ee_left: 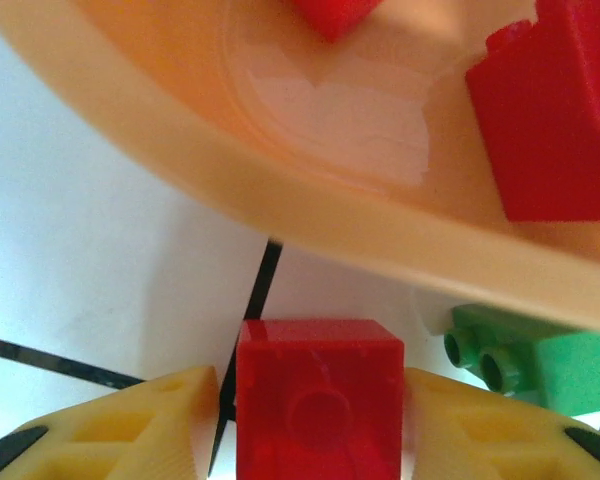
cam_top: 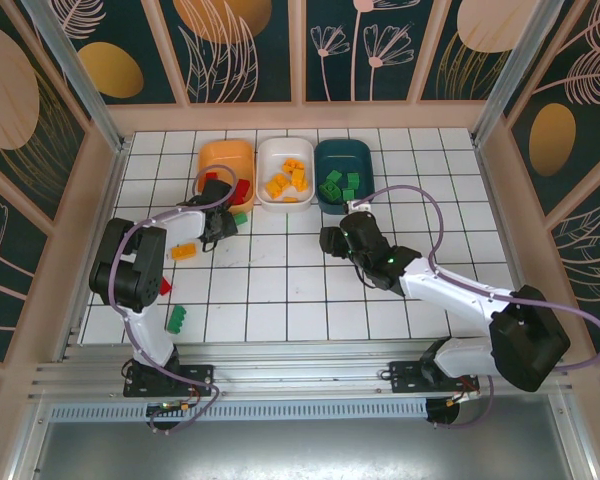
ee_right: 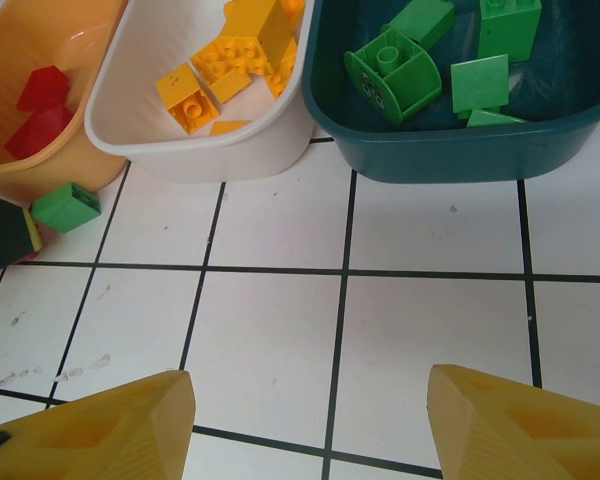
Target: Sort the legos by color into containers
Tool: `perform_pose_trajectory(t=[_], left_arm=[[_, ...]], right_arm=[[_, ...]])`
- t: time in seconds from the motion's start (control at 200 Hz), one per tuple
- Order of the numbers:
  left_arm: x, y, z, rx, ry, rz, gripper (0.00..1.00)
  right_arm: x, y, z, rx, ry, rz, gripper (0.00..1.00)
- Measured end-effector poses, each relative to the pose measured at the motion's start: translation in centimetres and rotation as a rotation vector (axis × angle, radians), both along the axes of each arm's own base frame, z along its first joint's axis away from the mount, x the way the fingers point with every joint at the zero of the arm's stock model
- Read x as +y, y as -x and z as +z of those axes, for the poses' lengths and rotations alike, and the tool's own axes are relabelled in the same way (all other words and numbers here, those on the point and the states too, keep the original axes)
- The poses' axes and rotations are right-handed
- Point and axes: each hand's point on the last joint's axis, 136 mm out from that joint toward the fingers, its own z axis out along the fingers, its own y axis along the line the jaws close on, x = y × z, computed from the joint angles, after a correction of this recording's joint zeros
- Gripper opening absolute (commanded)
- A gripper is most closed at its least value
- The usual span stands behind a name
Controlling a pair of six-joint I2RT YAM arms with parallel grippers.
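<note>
Sorting partly done; several bricks are not yet in trays.
Left jaws part open around a red brick (ee_left: 318, 400) just outside the orange tray (ee_left: 280, 215); right jaws wide open, empty. White tray (ee_right: 210, 165) holds yellow bricks, teal tray (ee_right: 450, 155) green ones. Left on the table (cam_top: 380, 300): near green brick (ee_right: 65, 207), orange brick (cam_top: 183, 252), loose red brick (cam_top: 164, 286), far green brick (cam_top: 176, 319).

The tabletop of white tiles (cam_top: 310, 290) carries a black grid, and the wall panels (cam_top: 250, 50) are dark teal with peach leaves and ovals. At eleven o'clock the orange plastic tray (cam_top: 226, 158) has red bricks (ee_right: 42, 90), at twelve the white plastic tray (cam_top: 280, 150) yellow-orange bricks (ee_right: 230, 60), at one the dark teal plastic tray (cam_top: 343, 152) green bricks (ee_right: 395, 75).
</note>
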Motion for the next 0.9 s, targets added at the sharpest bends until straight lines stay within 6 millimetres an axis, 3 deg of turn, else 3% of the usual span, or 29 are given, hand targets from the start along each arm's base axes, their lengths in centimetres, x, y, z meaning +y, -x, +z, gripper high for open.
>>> perform_pose_trajectory(t=[0.26,0.561,0.701,0.796,0.901], left_arm=[[0.5,-1.4,0.7,-0.032,-0.037,0.018,0.53],[0.9,-1.4,-0.3,-0.019,-0.073,0.015,0.32],[0.8,-1.0,0.0,-0.022,-0.059,0.015,0.29],[0.6,-0.1,1.7,-0.042,-0.025,0.011,0.29],[0.1,-0.1,6.1,-0.129,0.027,0.004,0.28]], right_arm=[[-0.1,0.1,0.1,-0.001,-0.001,0.000,0.64],[-0.2,0.1,0.0,0.004,0.005,0.000,0.64],[-0.2,0.2,0.0,0.004,0.005,0.000,0.64],[-0.1,0.2,0.0,0.005,0.005,0.000,0.64],[-0.1,0.2,0.0,0.005,0.005,0.001,0.64]])
